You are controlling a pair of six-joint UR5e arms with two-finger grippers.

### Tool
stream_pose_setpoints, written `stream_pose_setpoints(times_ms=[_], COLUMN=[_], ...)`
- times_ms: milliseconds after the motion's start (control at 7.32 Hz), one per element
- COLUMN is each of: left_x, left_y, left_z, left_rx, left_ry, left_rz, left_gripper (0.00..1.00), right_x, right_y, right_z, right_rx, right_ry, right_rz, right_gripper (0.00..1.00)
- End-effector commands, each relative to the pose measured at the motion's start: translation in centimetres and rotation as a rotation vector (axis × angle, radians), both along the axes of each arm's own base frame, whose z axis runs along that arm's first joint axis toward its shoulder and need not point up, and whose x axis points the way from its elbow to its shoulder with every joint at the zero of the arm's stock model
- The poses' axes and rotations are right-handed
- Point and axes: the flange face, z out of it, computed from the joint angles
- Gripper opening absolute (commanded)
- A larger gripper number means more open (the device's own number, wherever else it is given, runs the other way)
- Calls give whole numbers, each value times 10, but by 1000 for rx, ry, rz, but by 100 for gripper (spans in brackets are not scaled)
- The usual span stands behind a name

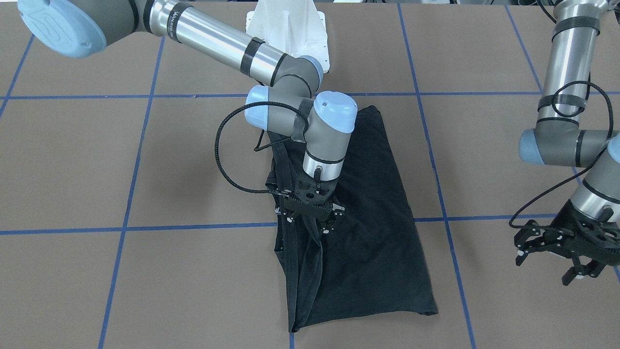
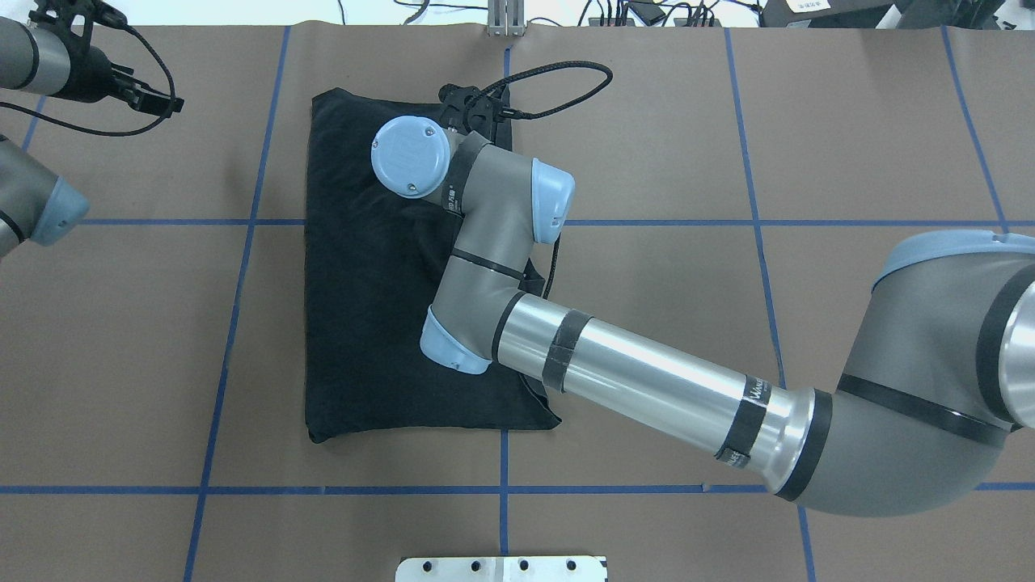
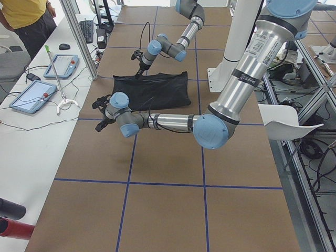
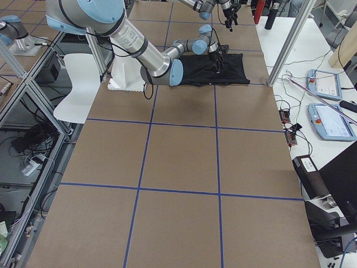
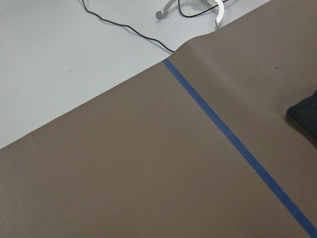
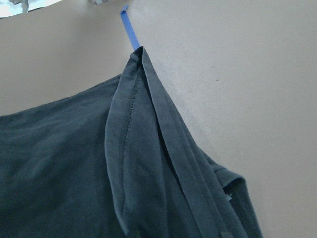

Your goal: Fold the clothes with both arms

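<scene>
So, from across the tabletop [image 1: 72, 160], the black T-shirt [image 1: 373, 218] lies folded into a long strip at the middle. The right gripper [image 1: 312, 220] points down onto its bunched long edge, fingers apparently spread, clamping nothing. The left gripper [image 1: 547, 264] hangs well apart toward the tabletop's end, fingers released and empty. Overhead, the black T-shirt sits nearer the far edge, with the right gripper at its far right corner. The left wrist view shows a blue tape line [image 5: 237, 144] and one corner of the garment. The right wrist view shows the stitched hem [image 6: 129, 129] doubled over on the tabletop, with the fingers out of frame.
</scene>
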Motion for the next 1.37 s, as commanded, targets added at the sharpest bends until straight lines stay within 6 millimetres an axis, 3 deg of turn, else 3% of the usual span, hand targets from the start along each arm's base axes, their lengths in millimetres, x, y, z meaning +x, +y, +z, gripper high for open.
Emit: stream_pose_setpoints(times_ms=[0, 410, 547, 683, 820, 1230], left_x=[0, 0, 0, 1, 1, 2], left_y=[1, 1, 0, 1, 1, 1], left_z=[0, 0, -1, -1, -1, -1], left_rx=[0, -1, -1, -1, -1, -13], left_ry=[3, 3, 3, 3, 3, 13], left_rz=[-1, -2, -2, 0, 0, -8], left_gripper=[100, 100, 100, 100, 100, 100], right_x=[-14, -25, -26, -25, -23, -11], right_y=[-1, 9, 11, 9, 7, -4], right_z=[-8, -3, -4, -4, -11, -6], right_rx=[-15, -7, -4, 9, 45, 69], right_ry=[20, 45, 46, 58, 92, 120], right_rz=[-9, -49, -54, -73, -133, -214], right_gripper=[57, 51, 41, 14, 0, 0])
